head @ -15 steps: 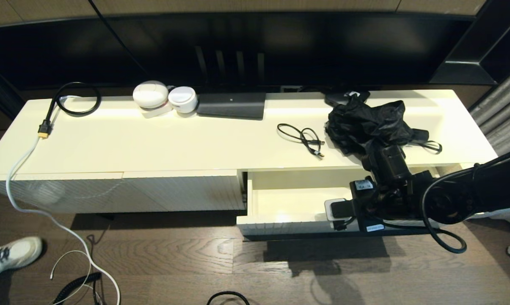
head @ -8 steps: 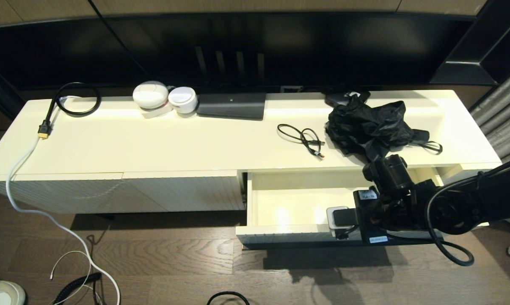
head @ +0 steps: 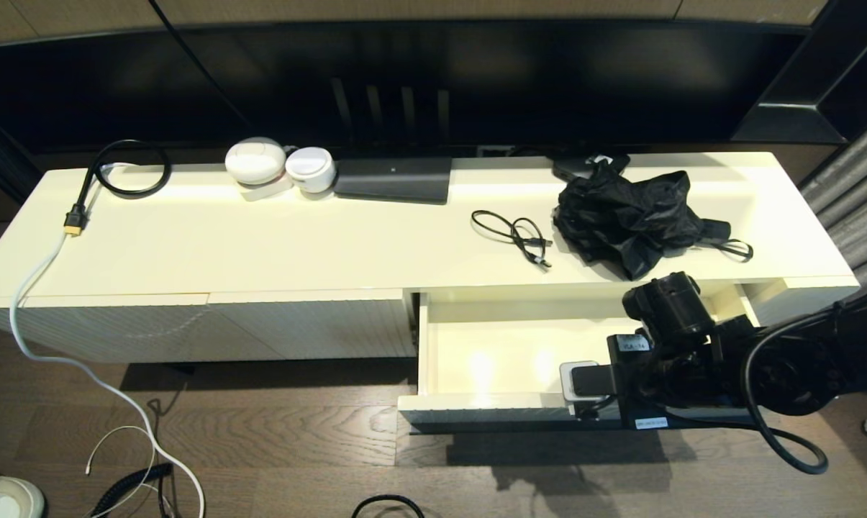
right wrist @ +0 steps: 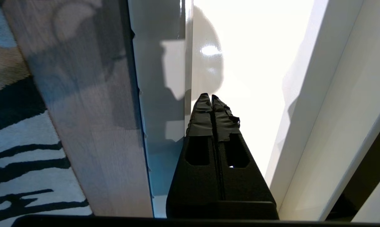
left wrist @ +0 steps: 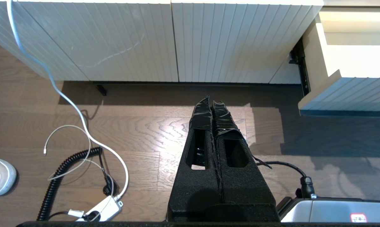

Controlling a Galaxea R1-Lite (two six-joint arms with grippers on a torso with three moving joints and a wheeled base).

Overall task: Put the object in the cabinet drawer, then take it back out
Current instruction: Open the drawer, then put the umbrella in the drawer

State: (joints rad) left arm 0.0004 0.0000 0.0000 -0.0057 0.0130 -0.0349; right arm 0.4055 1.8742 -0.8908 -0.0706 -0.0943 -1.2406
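Observation:
The cabinet drawer (head: pixel 491 352) stands pulled out at the right of the low cream cabinet, and its smooth inside shows nothing in it. My right gripper (right wrist: pixel 208 96) is shut, its taped fingers pointing down inside the drawer, just behind the front panel (right wrist: pixel 164 94). In the head view the right wrist (head: pixel 649 367) covers them. A crumpled black bag (head: pixel 624 216) and a thin black cable (head: pixel 516 234) lie on the cabinet top behind the drawer; which one is the object I cannot tell. My left gripper (left wrist: pixel 211 99) hangs shut and empty over the wood floor, before the fluted panels (left wrist: pixel 177 41).
On the cabinet top stand two white round devices (head: pixel 278 165), a dark flat box (head: pixel 393 178) and a looped black cable (head: pixel 127 169). A white cord (head: pixel 52 345) trails to the floor, where more cords (left wrist: pixel 82 164) lie. A shoe (head: pixel 1 496) shows at the lower left.
The drawer has slid farther out toward me, with my right arm drawing back along with it. The shoe at lower left has moved partly out of the picture.

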